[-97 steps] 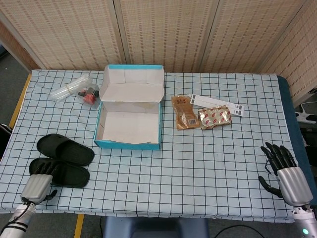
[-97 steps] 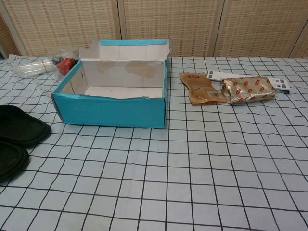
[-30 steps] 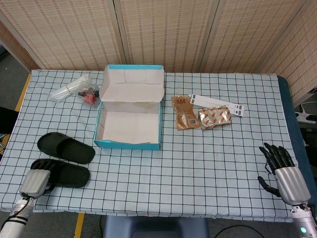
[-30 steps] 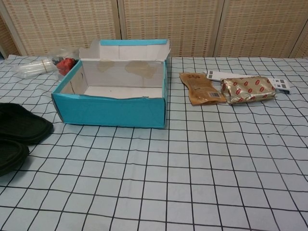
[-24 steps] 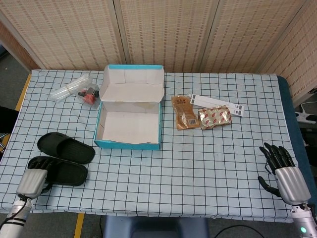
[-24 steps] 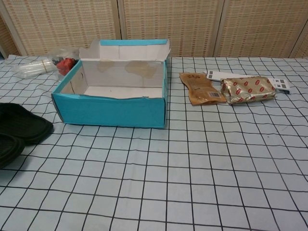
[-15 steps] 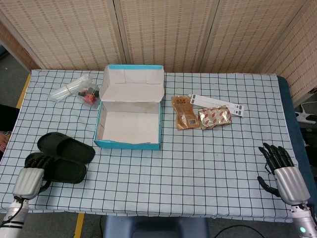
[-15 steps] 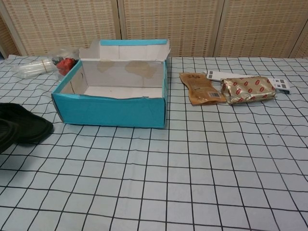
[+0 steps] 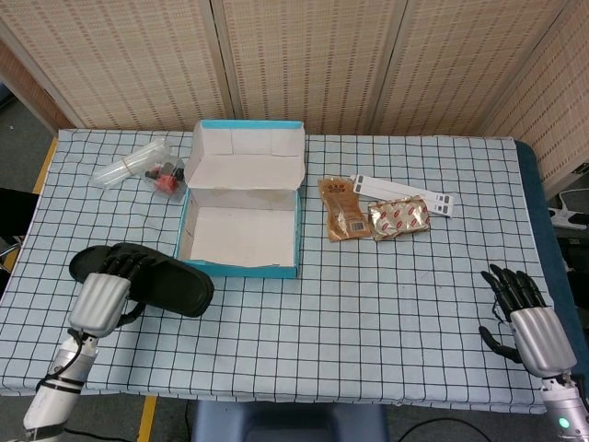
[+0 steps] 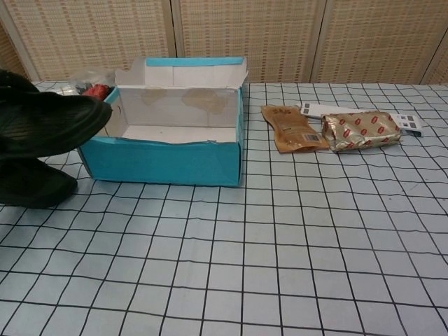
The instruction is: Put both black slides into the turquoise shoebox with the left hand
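My left hand point(image 9: 99, 301) grips one black slide point(image 9: 170, 285) and holds it raised above the table, left of the turquoise shoebox point(image 9: 237, 268). In the chest view this lifted slide point(image 10: 49, 122) hangs at the far left, its tip near the shoebox's point(image 10: 161, 162) left front corner. The second black slide point(image 10: 33, 185) lies on the checked cloth beneath it; in the head view only its far end point(image 9: 85, 262) shows. The box stands open, lid back, with nothing inside. My right hand point(image 9: 526, 318) rests open at the table's front right edge, holding nothing.
A clear plastic bag with small red items point(image 9: 140, 167) lies behind the box on the left. To the box's right lie a brown packet point(image 9: 342, 210), a foil packet point(image 9: 398, 219) and a white strip point(image 9: 405, 191). The table edge runs close in front of both hands.
My left hand has taken hold of the nearer slide, lifted it off the table and carried it right, toward the box. The other slide and the right hand have stayed put.
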Controlling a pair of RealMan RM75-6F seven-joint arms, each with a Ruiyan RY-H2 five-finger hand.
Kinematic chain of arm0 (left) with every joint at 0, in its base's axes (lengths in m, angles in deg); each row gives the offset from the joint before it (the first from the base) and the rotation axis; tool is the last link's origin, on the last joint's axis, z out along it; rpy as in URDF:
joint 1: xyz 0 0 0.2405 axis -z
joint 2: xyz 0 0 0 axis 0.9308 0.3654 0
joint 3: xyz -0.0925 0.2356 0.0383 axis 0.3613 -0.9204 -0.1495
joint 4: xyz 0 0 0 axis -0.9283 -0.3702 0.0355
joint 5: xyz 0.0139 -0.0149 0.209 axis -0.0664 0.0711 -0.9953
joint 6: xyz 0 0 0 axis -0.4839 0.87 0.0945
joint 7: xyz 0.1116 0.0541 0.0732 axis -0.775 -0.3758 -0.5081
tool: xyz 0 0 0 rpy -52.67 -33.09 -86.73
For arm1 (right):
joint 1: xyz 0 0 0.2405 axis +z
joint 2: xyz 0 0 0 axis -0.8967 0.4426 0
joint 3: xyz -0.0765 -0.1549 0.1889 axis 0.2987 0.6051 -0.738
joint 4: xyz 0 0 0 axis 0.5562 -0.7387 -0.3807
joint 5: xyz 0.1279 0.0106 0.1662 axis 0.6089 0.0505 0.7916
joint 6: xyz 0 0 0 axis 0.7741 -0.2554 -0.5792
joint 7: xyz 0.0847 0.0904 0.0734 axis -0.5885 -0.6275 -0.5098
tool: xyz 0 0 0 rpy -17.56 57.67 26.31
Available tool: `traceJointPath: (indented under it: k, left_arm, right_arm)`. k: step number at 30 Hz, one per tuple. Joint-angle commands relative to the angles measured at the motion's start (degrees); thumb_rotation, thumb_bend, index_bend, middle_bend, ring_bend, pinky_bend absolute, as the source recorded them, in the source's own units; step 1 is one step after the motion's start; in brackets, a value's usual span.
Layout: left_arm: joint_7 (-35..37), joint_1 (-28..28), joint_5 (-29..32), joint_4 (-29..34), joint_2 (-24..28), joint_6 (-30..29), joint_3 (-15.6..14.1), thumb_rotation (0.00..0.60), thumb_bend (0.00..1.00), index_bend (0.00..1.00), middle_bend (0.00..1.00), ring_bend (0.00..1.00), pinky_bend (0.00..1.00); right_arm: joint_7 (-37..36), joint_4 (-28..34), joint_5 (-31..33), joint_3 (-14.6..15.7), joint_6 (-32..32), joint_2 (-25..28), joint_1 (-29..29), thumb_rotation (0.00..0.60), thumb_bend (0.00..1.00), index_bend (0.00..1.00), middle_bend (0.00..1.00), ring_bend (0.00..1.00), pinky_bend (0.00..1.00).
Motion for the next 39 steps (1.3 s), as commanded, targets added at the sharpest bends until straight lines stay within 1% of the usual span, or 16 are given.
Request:
traceJointPath:
  k: [1, 2, 7, 9, 12, 13, 16, 20, 24, 28, 31, 35, 39]
  left_arm:
    - [-4.86, 7.13, 7.65, 3.57, 0.75, 6.72, 5.40, 0.600, 0.39, 0.53, 0.65, 0.58, 0.56]
    - [-5.67, 9.02, 9.76, 3.67, 0.33, 8.00, 6.74, 0.600, 0.39, 0.53, 0.65, 0.58, 0.56]
    - [-8.89, 17.15, 19.26, 1.80, -1.44, 13.47, 10.97, 0.600, 0.39, 0.53, 0.65, 0.58, 0.56]
    - [-9.62, 20.17, 23.33, 0.60, -1.88, 15.90, 12.01, 0.600, 0.39, 0.53, 0.65, 0.58, 0.56]
    - [-9.72, 25.43, 31.46, -2.62, -2.94, 20.25, 13.54, 0.600, 0.39, 0.52, 0.64, 0.58, 0.56]
    - [-9.31, 27.55, 34.85, -4.29, -3.42, 22.23, 13.96, 0.600, 0.39, 0.52, 0.64, 0.58, 0.56]
    - [-7.41, 32.38, 41.70, -9.22, -4.93, 26.95, 14.57, 0.600, 0.39, 0.52, 0.64, 0.58, 0.56]
    - [-2.83, 36.70, 45.94, -16.19, -7.63, 31.77, 15.25, 0.600, 0.39, 0.52, 0.64, 0.58, 0.56]
    - [2.21, 39.23, 46.08, -22.08, -10.34, 34.35, 16.12, 0.600, 0.39, 0.51, 0.63, 0.58, 0.56]
    - [5.47, 40.78, 44.66, -25.45, -11.66, 36.23, 15.56, 0.600, 0.39, 0.50, 0.63, 0.58, 0.55]
    - [5.85, 41.96, 44.51, -27.98, -12.45, 36.56, 13.45, 0.600, 0.38, 0.50, 0.63, 0.58, 0.55]
    - [5.61, 44.24, 47.59, -31.29, -13.18, 38.10, 10.09, 0.600, 0.38, 0.50, 0.63, 0.58, 0.56]
    - [4.26, 46.09, 48.83, -33.42, -13.90, 37.53, 6.97, 0.600, 0.38, 0.51, 0.64, 0.58, 0.56]
  right_arm:
    - [0.21, -0.04, 0.15, -0.08, 0.12, -0.10, 0.07, 0.600, 0.23, 0.00, 0.00, 0.00, 0.00]
    - [0.34, -0.03, 0.28, -0.11, 0.22, -0.15, 0.10, 0.600, 0.23, 0.00, 0.00, 0.00, 0.00]
    - [0.86, -0.09, 1.46, -0.45, 1.00, -0.38, 0.30, 0.600, 0.23, 0.00, 0.00, 0.00, 0.00]
    - [1.06, -0.20, 2.04, -0.64, 1.49, -0.50, 0.48, 0.600, 0.23, 0.00, 0.00, 0.00, 0.00]
    - [1.36, -0.41, 2.82, -0.84, 2.43, -0.71, 0.85, 0.600, 0.23, 0.00, 0.00, 0.00, 0.00]
    - [1.47, -0.45, 2.99, -0.87, 2.75, -0.79, 0.99, 0.600, 0.23, 0.00, 0.00, 0.00, 0.00]
    - [1.60, -0.63, 3.44, -0.91, 3.49, -0.96, 1.28, 0.600, 0.23, 0.00, 0.00, 0.00, 0.00]
    - [1.60, -0.83, 4.08, -0.98, 4.38, -1.10, 1.61, 0.600, 0.23, 0.00, 0.00, 0.00, 0.00]
    - [1.76, -1.04, 4.74, -0.95, 5.49, -1.22, 1.99, 0.600, 0.23, 0.00, 0.00, 0.00, 0.00]
    - [1.87, -1.20, 5.60, -1.17, 6.22, -1.34, 2.27, 0.600, 0.23, 0.00, 0.00, 0.00, 0.00]
    - [1.91, -1.28, 6.00, -1.33, 6.37, -1.35, 2.34, 0.600, 0.23, 0.00, 0.00, 0.00, 0.00]
    - [1.98, -1.34, 6.26, -1.36, 6.59, -1.34, 2.44, 0.600, 0.23, 0.00, 0.00, 0.00, 0.00]
    - [1.98, -1.34, 6.32, -1.29, 6.83, -1.38, 2.55, 0.600, 0.23, 0.00, 0.00, 0.00, 0.00]
